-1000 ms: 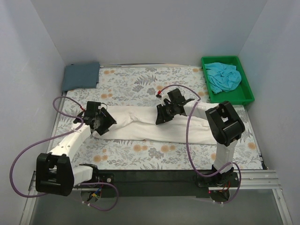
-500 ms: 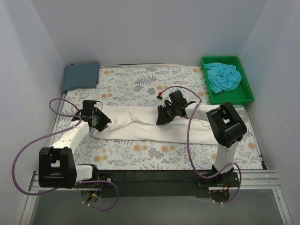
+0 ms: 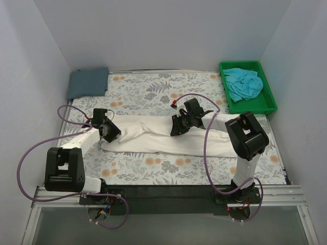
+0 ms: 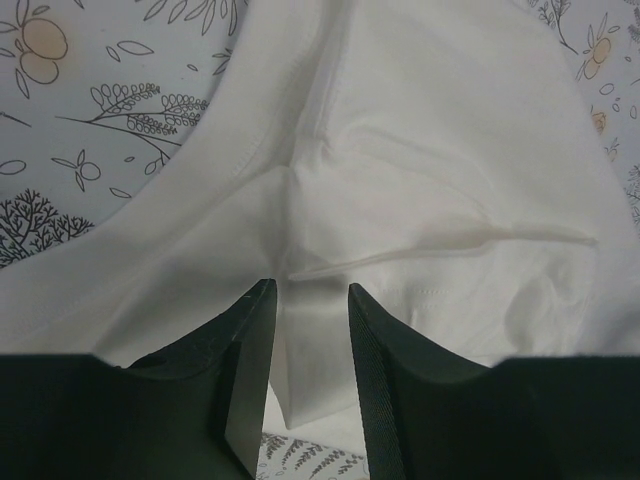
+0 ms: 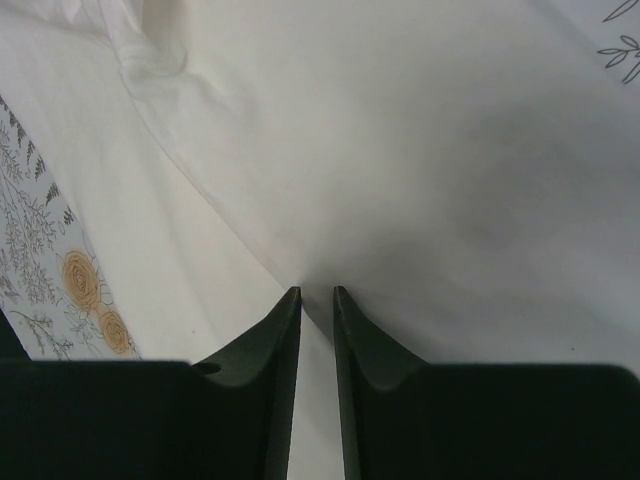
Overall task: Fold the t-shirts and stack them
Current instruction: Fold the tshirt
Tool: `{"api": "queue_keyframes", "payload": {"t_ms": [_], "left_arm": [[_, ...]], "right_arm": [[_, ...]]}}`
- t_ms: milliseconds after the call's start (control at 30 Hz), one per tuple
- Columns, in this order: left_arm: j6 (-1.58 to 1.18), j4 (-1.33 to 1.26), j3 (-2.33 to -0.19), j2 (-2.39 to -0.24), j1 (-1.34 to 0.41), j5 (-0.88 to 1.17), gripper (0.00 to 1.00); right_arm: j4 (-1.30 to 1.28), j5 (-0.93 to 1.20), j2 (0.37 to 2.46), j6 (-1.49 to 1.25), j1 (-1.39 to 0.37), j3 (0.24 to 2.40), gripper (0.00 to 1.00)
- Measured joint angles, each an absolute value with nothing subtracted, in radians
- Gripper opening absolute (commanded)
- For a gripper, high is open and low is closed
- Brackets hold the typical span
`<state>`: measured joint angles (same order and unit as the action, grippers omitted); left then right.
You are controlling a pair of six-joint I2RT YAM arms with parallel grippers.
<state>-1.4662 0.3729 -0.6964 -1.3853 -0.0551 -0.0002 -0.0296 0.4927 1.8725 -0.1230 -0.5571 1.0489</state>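
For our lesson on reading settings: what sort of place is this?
Probably a robot lab cell, not a home: plain walls box in the table, and a robot's right gripper pinches a cream-white t-shirt.

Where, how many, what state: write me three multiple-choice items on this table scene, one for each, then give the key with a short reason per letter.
1. Where does the turquoise t-shirt lie?
A. on the floor
B. in the green bin at the table's far right corner
C. on a chair

2. How many t-shirts show in the top view?
A. one
B. two
C. three

3. In what state is the right gripper?
A. open wide
B. shut on the white t-shirt
C. out of view

Key:
1 B: the crumpled turquoise cloth sits inside the bin's walls.
2 C: the white one is stretched across the middle, the slate blue-grey t-shirt is folded at the far left corner, and the turquoise one is in the bin.
3 B: the right wrist view shows its fingertips nearly together, pinching a ridge of white cloth.
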Motion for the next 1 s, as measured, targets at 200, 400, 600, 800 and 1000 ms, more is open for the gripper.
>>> {"api": "queue_keyframes", "payload": {"t_ms": [200, 400, 600, 800, 1000], "left_arm": [[-1.438, 0.348, -0.696, -1.431, -0.055, -0.004, 0.32], [-1.415, 0.337, -0.698, -1.440, -0.055, -0.003, 0.17], [-1.394, 0.344, -0.707, -1.434, -0.055, -0.004, 0.16], [-1.372, 0.361, -0.736, -1.428, -0.055, -0.012, 0.20], [-1.361, 0.368, -0.737, -1.424, -0.055, -0.012, 0.20]], "right_arm": [[-0.030, 0.493, 1.872, -0.123, -0.557, 1.049, 0.24], [-0.030, 0.493, 1.872, -0.123, -0.557, 1.049, 0.24], [-0.030, 0.492, 1.872, -0.123, -0.558, 1.049, 0.24], [-0.031, 0.492, 1.872, -0.123, -0.558, 1.049, 0.24], [-0.031, 0.489, 1.872, -0.123, -0.558, 1.049, 0.24]]}}
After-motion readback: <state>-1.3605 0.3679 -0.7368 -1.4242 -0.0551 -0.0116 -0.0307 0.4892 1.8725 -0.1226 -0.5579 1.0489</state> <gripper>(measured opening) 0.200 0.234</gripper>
